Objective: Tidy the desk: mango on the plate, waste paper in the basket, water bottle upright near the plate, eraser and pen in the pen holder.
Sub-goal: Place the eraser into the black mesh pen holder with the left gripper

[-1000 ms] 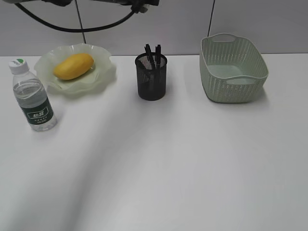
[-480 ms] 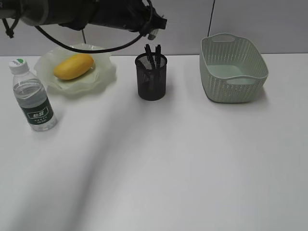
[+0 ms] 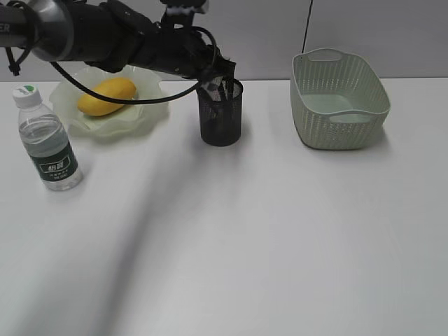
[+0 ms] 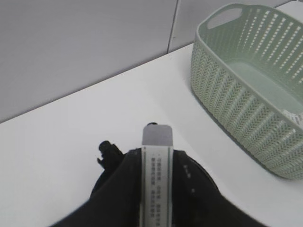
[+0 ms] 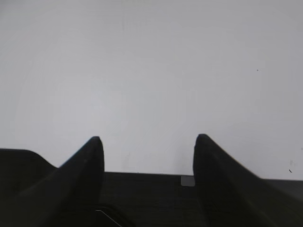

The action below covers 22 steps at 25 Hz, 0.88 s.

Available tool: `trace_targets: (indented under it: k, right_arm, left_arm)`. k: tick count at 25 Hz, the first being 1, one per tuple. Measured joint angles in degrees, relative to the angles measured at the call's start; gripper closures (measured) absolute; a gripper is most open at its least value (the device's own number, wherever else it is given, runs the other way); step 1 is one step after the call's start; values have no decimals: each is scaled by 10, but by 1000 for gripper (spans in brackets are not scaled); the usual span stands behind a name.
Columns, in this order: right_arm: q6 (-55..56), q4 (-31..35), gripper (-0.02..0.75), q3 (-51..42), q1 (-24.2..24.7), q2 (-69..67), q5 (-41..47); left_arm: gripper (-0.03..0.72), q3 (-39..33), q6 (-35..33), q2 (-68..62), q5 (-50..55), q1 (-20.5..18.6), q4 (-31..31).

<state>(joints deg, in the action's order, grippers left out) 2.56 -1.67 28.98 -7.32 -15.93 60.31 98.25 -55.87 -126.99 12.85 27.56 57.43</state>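
White and plain, the flat desk surface [image 3: 231, 238] carries every item. At far left, a small clear plastic water bottle [image 3: 46, 139] with a white cap and dark green label stands upright, just beside a pale green translucent plate [image 3: 150, 105] with a wavy ruffled rim. A smooth yellow-orange oval mango [image 3: 106, 96] lies on that plate. At centre rear stands a black metal mesh cylindrical pen holder [image 3: 220, 115], well apart from the pale green rectangular plastic basket [image 3: 339, 99] with woven-look sides at right rear.

Left arm: it reaches from the upper left, passing above the plate, and the left pincer [image 3: 218, 73] sits at the rim of the pen holder. In the left wrist view, the left pincer [image 4: 156, 189] is clenched on a slim rectangular eraser [image 4: 156, 163] with a grey tip and a white printed sleeve, held directly over the dark pen holder [image 4: 106, 177]. A black pen top [image 4: 108, 150] protrudes beside the eraser. A small patch of white with grey print, possibly the waste paper [image 4: 296, 116], shows inside the basket [image 4: 236, 90] at the frame edge.

Right arm: the right wrist view shows the right pincer [image 5: 147, 156] released, fingers [image 5: 90, 158] spread, nothing between them, above bare white surface [image 5: 151, 71].
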Motion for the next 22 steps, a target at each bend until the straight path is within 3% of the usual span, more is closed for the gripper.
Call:
trace_targets:
  k: [6,10,13,22]
  right_arm:
    - [0,0,260,0,0,0,0]
    - [0,0,260,0,0,0,0]
    - [0,0,260,0,0,0,0]
    - [0,0,260,0,0,0,0]
  left_arm:
    - [509,0,0,0,25,0,-2]
    - [279,0,0,0,35,0,0]
    - [185,0,0,0,35,0,0]
    - [170,-1,0,69,41,-6,-26]
